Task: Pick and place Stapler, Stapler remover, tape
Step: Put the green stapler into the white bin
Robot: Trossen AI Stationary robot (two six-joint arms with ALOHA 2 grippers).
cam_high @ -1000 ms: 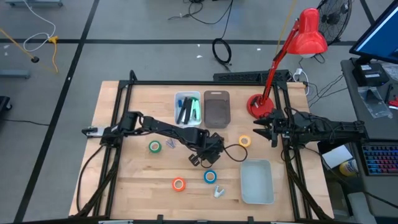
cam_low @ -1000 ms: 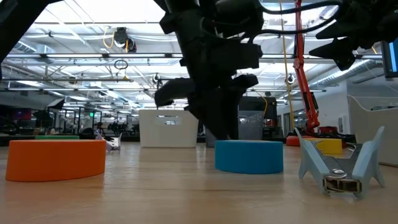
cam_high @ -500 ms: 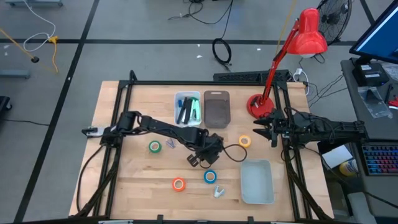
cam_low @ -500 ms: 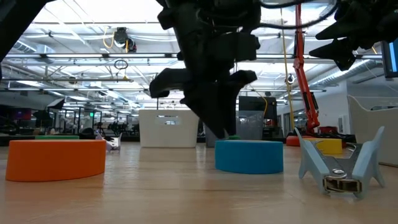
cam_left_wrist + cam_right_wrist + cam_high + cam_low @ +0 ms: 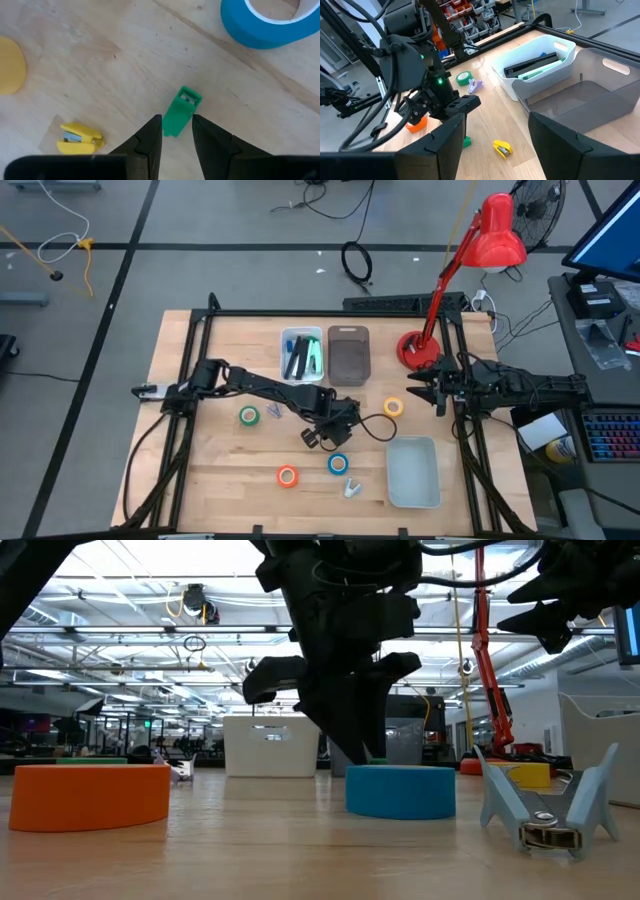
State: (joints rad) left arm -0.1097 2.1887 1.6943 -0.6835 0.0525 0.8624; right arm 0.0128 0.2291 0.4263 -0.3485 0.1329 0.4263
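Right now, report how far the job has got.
Done: some tools lie in the white bin. In hand: left gripper hangs over a small green stapler. Left: green tape, yellow tape, blue tape, orange tape, staple remover on table. Right gripper waits open by lamp.

The pale wood-grain bench carries four ring-shaped tape rolls: green, yellow, blue and orange, each with a pale core. A small green block and a small yellow piece lie there too. The desk lamp is red, the bins are white, white and smoky grey.
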